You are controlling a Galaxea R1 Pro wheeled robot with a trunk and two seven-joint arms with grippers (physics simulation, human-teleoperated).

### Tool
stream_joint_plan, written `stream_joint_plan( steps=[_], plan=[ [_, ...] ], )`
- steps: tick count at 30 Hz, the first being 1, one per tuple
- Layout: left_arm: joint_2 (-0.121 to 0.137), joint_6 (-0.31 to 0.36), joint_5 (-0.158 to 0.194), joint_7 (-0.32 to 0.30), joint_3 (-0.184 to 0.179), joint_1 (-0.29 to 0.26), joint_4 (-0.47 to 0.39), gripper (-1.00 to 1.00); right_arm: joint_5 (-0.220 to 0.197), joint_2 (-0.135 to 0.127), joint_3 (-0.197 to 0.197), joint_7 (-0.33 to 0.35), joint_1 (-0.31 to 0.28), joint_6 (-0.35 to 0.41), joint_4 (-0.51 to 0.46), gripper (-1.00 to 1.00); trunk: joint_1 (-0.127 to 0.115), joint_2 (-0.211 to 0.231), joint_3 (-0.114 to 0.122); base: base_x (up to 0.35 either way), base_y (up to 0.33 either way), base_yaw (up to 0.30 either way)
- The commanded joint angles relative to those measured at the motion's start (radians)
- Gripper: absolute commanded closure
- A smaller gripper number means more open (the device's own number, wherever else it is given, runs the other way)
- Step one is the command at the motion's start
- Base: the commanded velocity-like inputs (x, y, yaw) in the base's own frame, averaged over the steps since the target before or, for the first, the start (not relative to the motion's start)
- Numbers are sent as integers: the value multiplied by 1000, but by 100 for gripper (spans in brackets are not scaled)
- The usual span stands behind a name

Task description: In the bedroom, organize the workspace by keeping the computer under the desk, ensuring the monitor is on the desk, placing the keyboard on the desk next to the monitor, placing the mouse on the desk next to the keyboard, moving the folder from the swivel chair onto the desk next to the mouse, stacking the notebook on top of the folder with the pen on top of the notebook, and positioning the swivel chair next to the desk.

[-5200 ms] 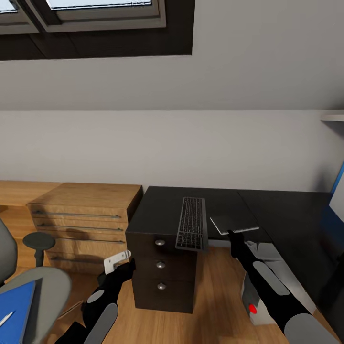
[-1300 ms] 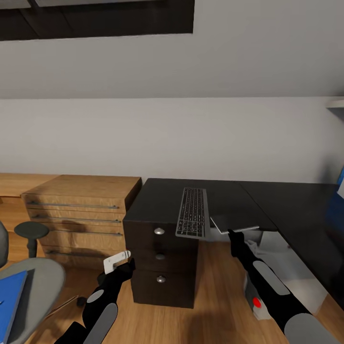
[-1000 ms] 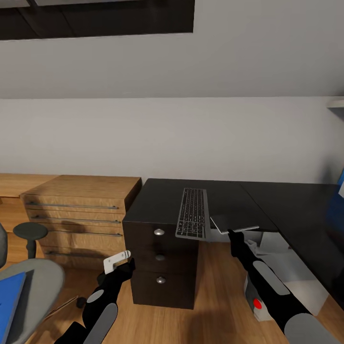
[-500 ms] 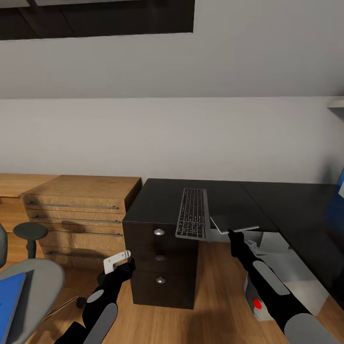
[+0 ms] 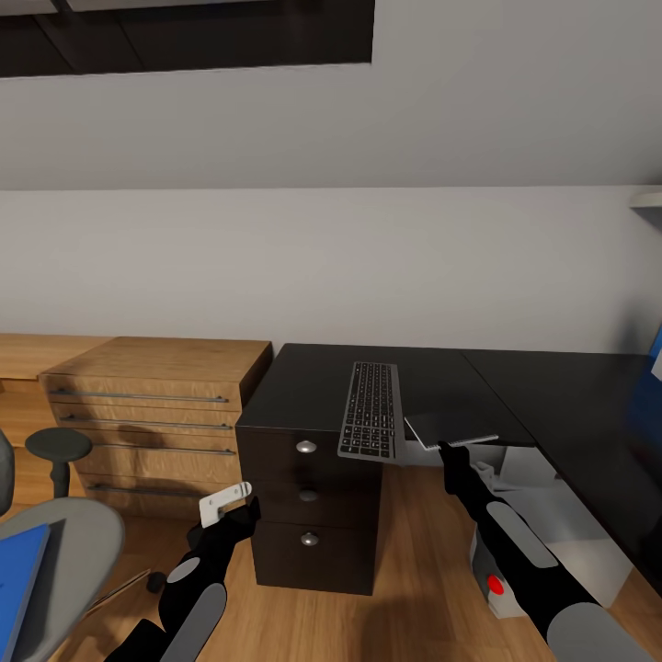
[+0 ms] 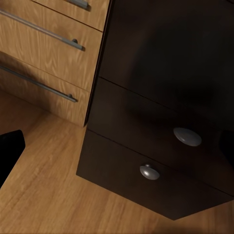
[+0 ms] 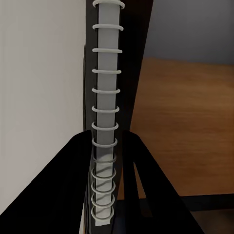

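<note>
Right gripper (image 5: 448, 448) pinches the thin grey, ring-bound notebook (image 5: 450, 428) by its edge.

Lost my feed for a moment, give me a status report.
Right pincer shut on notebook, held at desk edge. Left pincer holds white object. Keyboard overhangs drawer unit, close beside notebook.

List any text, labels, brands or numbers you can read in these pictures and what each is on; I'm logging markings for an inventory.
No readable text anywhere.
Keyboard: key legends too small to read.
Notebook, held by the right gripper: plain grey cover, no title; its spiral binding carries no print.
Computer: a red light, no label.
Black drawer unit and wooden drawers: unmarked.
White object in the left gripper: no marking visible.
</note>
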Motion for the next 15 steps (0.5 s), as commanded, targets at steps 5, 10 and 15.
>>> stream_joint_plan(
  steps=[5, 10, 15],
  plan=[
    [1, 3, 5, 8, -2, -1, -1, -100, -12, -1, 4, 0, 0, 0, 7, 100, 0, 0, -1, 0, 0, 0],
    [1, 3, 5, 8, -2, -1, -1, -100, -11, -1, 4, 0, 0, 0, 7, -100, 0, 0, -1, 0, 0, 0],
    [1, 3, 5, 8, -2, -1, -1, -100, -10, -1, 4, 0, 0, 0, 7, -100, 0, 0, -1, 0, 0, 0]
  ],
)
